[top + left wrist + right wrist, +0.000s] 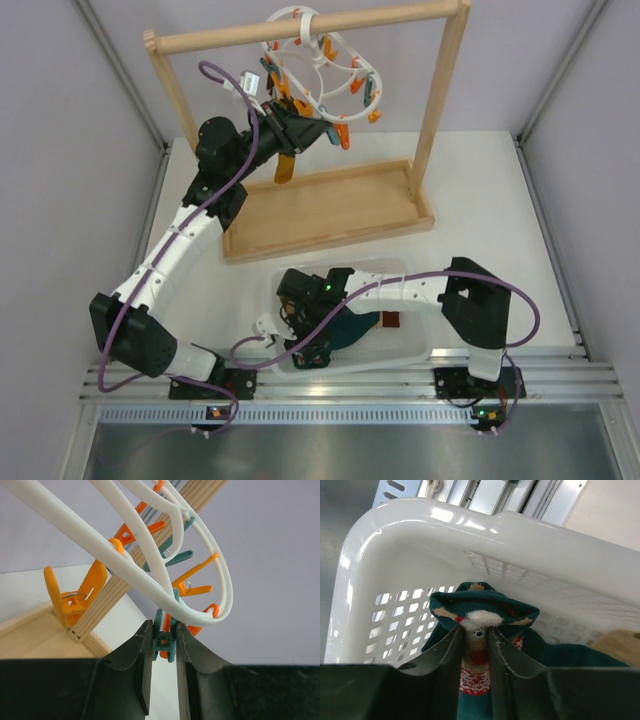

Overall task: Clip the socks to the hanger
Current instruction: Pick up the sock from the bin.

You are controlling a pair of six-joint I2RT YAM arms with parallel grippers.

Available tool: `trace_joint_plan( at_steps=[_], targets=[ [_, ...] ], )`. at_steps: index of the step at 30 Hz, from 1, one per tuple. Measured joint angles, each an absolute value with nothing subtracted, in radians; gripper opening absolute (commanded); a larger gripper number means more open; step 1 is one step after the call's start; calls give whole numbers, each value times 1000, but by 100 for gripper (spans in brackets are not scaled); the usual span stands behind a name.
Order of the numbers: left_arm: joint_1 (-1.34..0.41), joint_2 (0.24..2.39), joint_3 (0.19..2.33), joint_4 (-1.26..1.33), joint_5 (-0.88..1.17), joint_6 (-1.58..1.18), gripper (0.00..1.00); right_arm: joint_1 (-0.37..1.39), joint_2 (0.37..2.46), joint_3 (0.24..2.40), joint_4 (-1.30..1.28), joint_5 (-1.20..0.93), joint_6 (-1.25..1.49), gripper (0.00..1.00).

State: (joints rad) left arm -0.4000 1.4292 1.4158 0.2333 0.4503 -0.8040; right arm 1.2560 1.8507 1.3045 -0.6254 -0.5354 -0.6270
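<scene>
Teal sock (485, 605) in the right claw (476, 630) sits inside white basket (470, 530).

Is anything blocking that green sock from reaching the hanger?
Only the white basket: the right gripper pinches the teal sock inside it. Higher up, nothing visible blocks the way to the hanger, where the left gripper squeezes a teal clip.

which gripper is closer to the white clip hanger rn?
Left. The left gripper is right under the hanger, shut on a teal clip hanging from it. The right gripper is down in the white basket, pinching a teal sock.
</scene>
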Motion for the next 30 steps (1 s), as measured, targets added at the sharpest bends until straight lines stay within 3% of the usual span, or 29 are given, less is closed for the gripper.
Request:
trace_joint_plan(
  at_steps=[1,3,12,22,30],
  targets=[
    [-400,1429,1414,234,448,-804,0,1256,1851,1304,-621,-533,-627,10],
    [-400,1429,1411,235,445,-802,0,1256,1851,1304,-612,-522,-614,0],
    [-398,1429,1409,234,443,-801,0,1238,1804,1317,-603,-450,-546,0],
    [-398,1429,1409,235,444,-802,0,1049,1429,1275,-437,-353,-440,0],
    [-398,1430,1409,241,448,-804,0,949,1256,1153,-229,-183,-314,0]
  ],
)
